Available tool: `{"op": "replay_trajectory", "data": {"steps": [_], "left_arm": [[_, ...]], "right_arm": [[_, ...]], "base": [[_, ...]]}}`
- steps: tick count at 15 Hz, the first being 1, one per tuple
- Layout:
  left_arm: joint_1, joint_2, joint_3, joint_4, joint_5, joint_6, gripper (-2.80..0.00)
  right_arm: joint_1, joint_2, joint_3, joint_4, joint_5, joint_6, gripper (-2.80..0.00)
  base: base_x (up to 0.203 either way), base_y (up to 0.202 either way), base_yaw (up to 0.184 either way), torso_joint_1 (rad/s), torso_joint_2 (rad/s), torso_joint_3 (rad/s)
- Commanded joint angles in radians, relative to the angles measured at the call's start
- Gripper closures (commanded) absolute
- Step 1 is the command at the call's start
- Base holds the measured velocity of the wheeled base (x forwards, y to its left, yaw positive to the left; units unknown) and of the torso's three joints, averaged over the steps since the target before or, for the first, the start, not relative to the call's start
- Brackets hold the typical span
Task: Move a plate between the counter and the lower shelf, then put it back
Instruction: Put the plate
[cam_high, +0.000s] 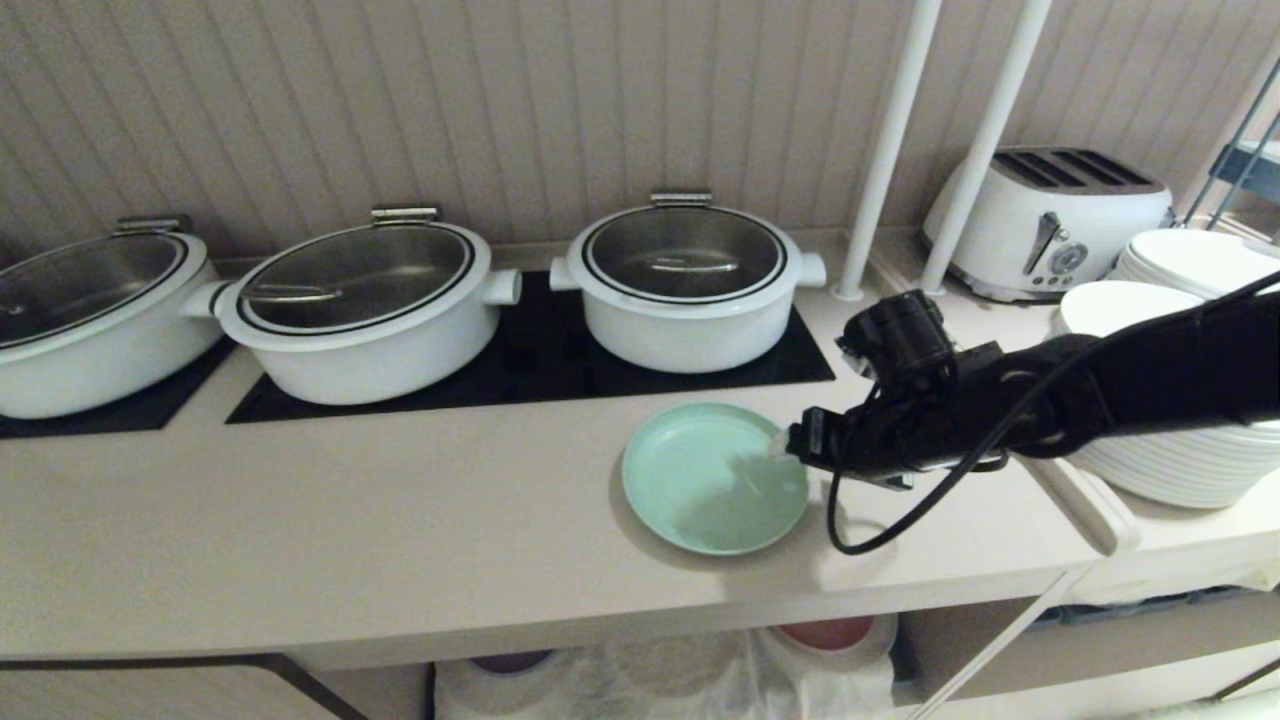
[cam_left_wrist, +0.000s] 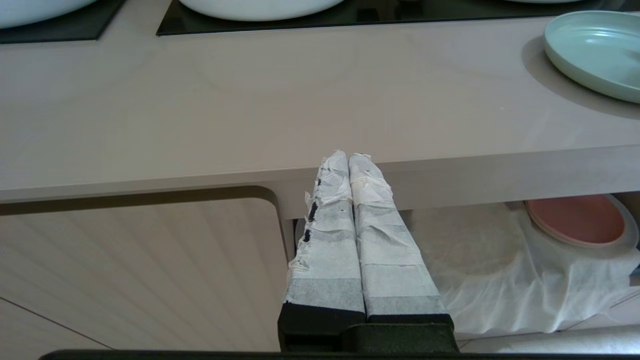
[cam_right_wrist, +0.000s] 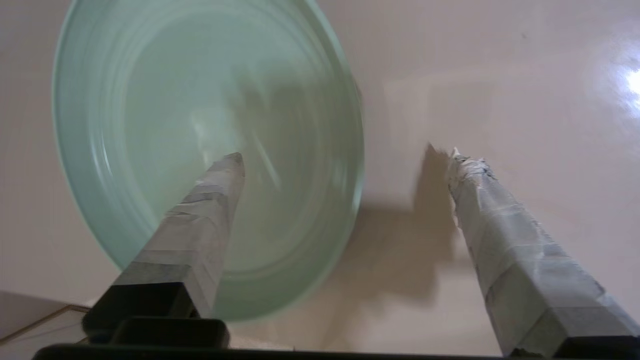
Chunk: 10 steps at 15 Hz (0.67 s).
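Lying flat near the table's (cam_high: 400, 540) front edge, the plate (cam_high: 714, 478) is sitting just ahead of the right gripper (cam_right_wrist: 345, 155) — spread wide, holding nothing, one finger over its rim, one outside.

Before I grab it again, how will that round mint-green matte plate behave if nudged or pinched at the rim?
The round mint-green matte plate lies flat on the smooth beige counter, so a nudge would probably slide it, not tip it. Its low rim gives the open right gripper little to pinch. It looks stiff and likely light.
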<state>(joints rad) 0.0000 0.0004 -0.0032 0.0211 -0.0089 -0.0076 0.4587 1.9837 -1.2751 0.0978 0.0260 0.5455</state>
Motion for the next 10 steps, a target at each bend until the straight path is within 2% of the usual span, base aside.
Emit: {"op": "replay_trajectory", "data": {"steps": [1,7,8,10], "left_arm": [[0.0,0.0,0.0,0.0,0.0,0.0,0.0],[0.0,0.0,0.0,0.0,0.0,-0.001,0.0],[0.0,0.0,0.0,0.0,0.0,-0.001,0.0],[0.0,0.0,0.0,0.0,0.0,-0.002,0.0]], "right_arm": [[0.002,-0.038,0.021,0.0,0.0,0.002,-2.8],[0.008,-0.124,0.09,0.0,-0.003,0.001,-2.8],[0.008,-0.138,0.101,0.0,-0.003,0.001,0.0],[0.008,-0.163,0.124,0.0,-0.006,-0.001,0.0]], "base": [[0.0,0.0,0.0,0.0,0.0,0.0],[0.0,0.0,0.0,0.0,0.0,0.0],[0.0,0.0,0.0,0.0,0.0,0.0],[0.0,0.0,0.0,0.0,0.0,0.0]]}}
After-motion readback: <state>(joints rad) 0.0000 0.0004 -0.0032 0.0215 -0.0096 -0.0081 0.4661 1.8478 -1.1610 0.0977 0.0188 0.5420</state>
